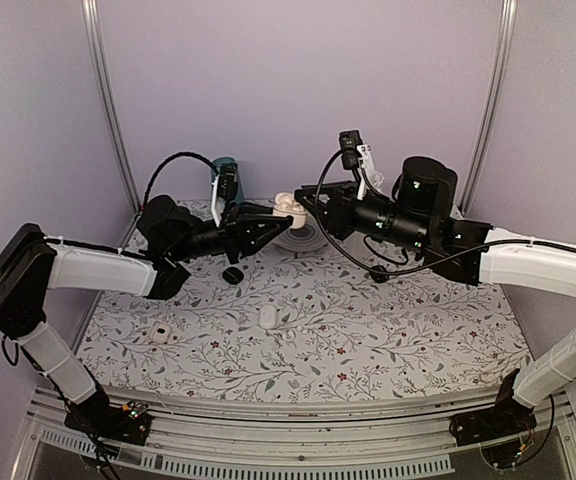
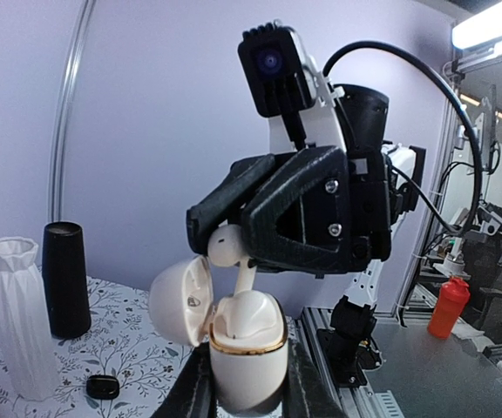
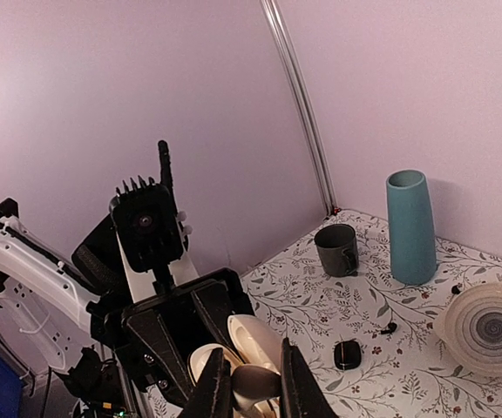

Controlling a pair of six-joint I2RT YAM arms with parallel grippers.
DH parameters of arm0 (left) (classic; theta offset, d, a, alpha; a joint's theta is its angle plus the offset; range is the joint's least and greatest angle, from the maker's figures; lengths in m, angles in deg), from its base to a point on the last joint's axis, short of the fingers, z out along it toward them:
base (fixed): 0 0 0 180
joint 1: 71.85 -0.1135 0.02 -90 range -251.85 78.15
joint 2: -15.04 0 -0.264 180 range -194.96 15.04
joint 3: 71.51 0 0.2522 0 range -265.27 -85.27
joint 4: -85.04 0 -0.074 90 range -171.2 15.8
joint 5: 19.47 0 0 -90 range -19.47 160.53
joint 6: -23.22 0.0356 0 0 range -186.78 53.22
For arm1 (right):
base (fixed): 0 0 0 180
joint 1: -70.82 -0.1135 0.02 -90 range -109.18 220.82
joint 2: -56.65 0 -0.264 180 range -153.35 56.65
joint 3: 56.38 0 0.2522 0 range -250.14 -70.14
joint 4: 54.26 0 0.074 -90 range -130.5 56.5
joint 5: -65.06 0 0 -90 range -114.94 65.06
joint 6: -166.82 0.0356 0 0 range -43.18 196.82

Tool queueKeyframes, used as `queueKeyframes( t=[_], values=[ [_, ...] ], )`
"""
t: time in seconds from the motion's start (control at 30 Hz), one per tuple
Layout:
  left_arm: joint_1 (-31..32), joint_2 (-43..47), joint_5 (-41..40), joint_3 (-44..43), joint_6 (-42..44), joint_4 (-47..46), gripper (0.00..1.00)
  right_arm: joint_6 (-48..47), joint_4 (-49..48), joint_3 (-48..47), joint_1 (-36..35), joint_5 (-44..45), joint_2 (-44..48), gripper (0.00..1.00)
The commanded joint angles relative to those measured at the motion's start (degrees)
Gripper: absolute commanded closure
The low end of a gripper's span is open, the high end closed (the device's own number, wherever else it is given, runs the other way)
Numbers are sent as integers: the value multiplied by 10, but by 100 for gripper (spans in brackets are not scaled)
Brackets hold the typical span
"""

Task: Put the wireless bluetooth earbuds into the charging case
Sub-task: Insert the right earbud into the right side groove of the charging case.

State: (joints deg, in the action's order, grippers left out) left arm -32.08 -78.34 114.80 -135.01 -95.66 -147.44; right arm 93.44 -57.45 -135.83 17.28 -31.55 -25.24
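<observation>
The earbud [image 2: 228, 247], tiny and slick, is hanging head-pinched in the right gripper [image 3: 253, 392], the left gripper [image 2: 249, 387] clamping the charging case [image 2: 247, 335].

Robot lab, aluminium frame posts [image 1: 108, 105], backdrop walls [image 1: 288, 80]

I can read no text, brand, number or sign anywhere from here, and the only candidate is a tiny dark mark [image 2: 193, 301] inside the open lid [image 2: 172, 292] of the white charging case [image 2: 249, 348], too small to make out.
</observation>
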Motion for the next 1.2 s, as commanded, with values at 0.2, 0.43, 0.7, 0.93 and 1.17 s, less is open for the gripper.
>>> queueKeyframes(
  t=[0.2,0.43,0.7,0.93,1.17],
  values=[
    [5,25,-13,0,8,-48,100,-8,24,-15,-10,1,-19,84],
    [4,25,-13,0,10,-48,100,-9,25,-15,-10,4,-20,82],
    [4,24,-12,1,10,-49,100,-12,28,-16,-11,8,-19,82],
    [5,23,-9,0,10,-49,100,-12,31,-19,-11,12,-18,78],
    [5,23,-8,1,8,-49,100,-14,34,-20,-10,19,-18,76]
  ],
)
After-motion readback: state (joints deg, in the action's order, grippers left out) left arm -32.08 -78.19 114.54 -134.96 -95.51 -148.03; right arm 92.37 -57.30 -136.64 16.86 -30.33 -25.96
